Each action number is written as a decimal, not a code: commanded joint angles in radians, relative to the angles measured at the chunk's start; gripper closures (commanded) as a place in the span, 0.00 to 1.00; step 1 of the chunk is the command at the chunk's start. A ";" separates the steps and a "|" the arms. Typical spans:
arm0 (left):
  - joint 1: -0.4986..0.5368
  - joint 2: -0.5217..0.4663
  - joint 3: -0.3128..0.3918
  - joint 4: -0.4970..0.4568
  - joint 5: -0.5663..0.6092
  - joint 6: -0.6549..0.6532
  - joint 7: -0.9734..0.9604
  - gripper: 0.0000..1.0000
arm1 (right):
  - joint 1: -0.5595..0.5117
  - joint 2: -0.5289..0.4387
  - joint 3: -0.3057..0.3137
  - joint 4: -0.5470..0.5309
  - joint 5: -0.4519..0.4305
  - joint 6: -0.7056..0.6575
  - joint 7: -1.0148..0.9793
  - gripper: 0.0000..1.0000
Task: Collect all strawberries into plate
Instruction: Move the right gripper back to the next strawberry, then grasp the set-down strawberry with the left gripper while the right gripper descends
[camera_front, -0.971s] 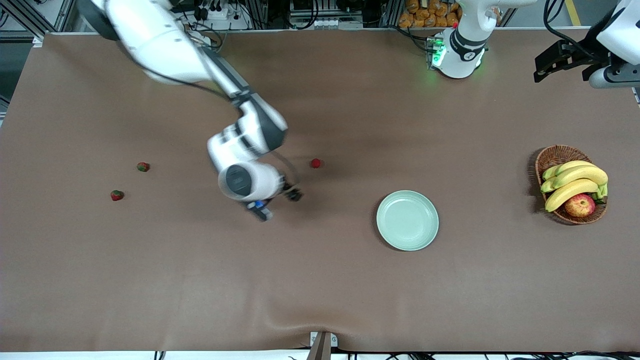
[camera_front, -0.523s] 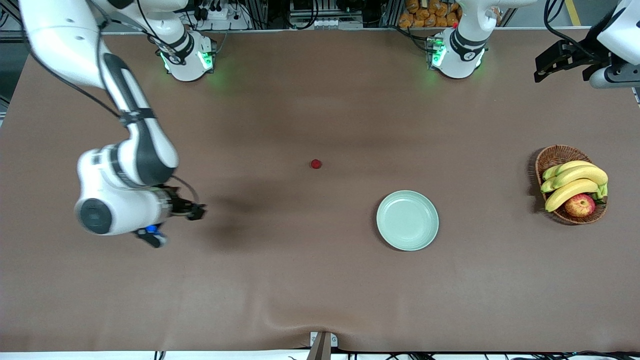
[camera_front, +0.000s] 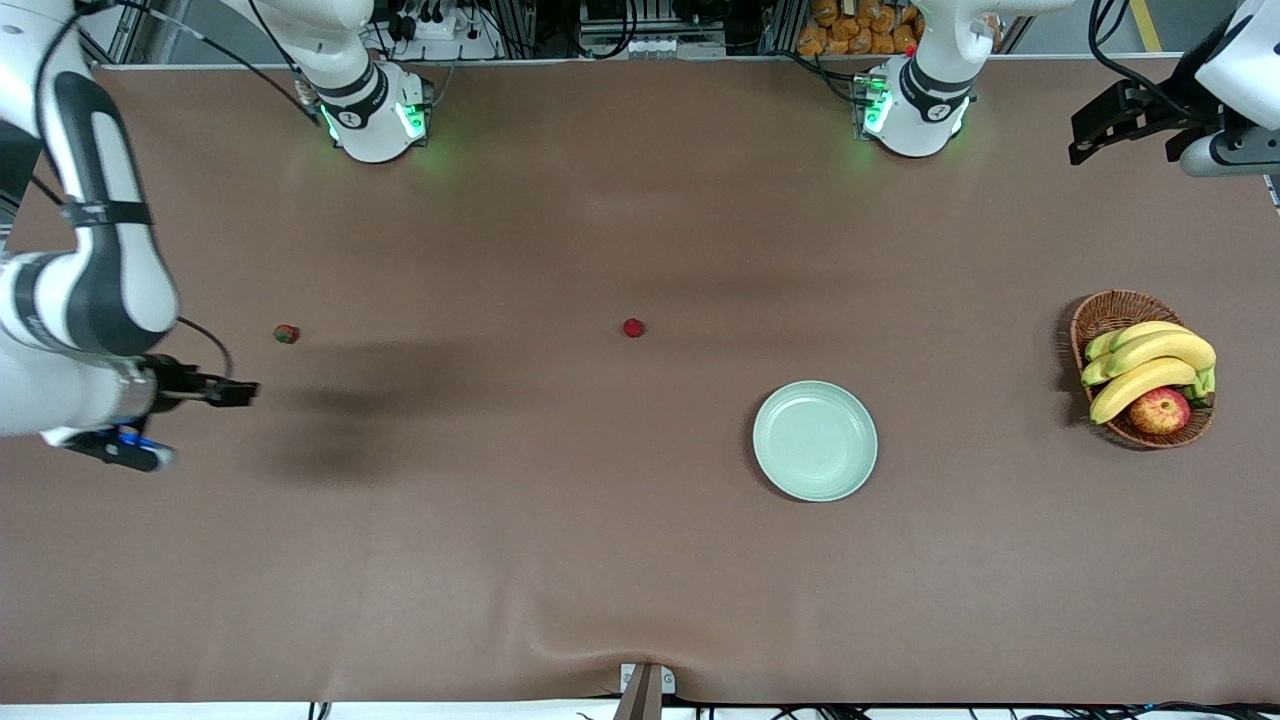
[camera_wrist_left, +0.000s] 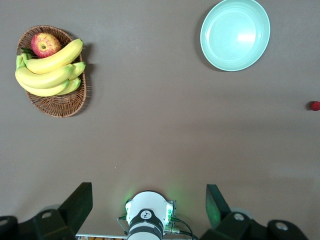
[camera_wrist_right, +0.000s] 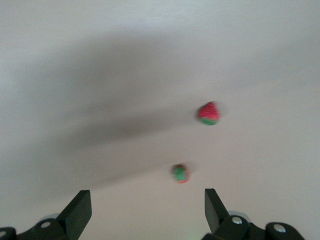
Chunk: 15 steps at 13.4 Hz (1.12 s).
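While both arms hang open-jawed, brown table (camera_front: 640, 560), 2 strawberries (camera_front: 287, 334) visible, mint plate (camera_front: 815, 478), right gripper (camera_front: 235, 393), left gripper (camera_wrist_left: 147, 200).

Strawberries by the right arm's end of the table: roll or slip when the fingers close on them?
Probably some of both. The two strawberries look tiny and rounded, lying loose on the flat brown table, so a nudge could roll them. They taper toward one end, so they may squirt out of a pinch. The right gripper is open over them, not touching yet.
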<state>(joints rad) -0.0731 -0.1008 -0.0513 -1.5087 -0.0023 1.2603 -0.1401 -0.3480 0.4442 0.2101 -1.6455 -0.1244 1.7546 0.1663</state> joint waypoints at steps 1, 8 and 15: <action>0.002 -0.011 -0.007 0.001 0.024 -0.012 -0.012 0.00 | -0.071 -0.045 0.023 -0.108 -0.041 0.103 -0.080 0.00; -0.060 0.125 -0.039 0.039 0.007 0.091 -0.013 0.00 | -0.147 0.033 0.022 -0.272 -0.063 0.448 -0.205 0.05; -0.290 0.361 -0.065 0.074 -0.061 0.370 -0.125 0.00 | -0.215 0.085 0.022 -0.298 -0.084 0.499 -0.297 0.27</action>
<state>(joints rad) -0.2867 0.1950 -0.1187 -1.4873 -0.0571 1.5762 -0.1964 -0.5127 0.5295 0.2096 -1.9258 -0.1839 2.2291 -0.0958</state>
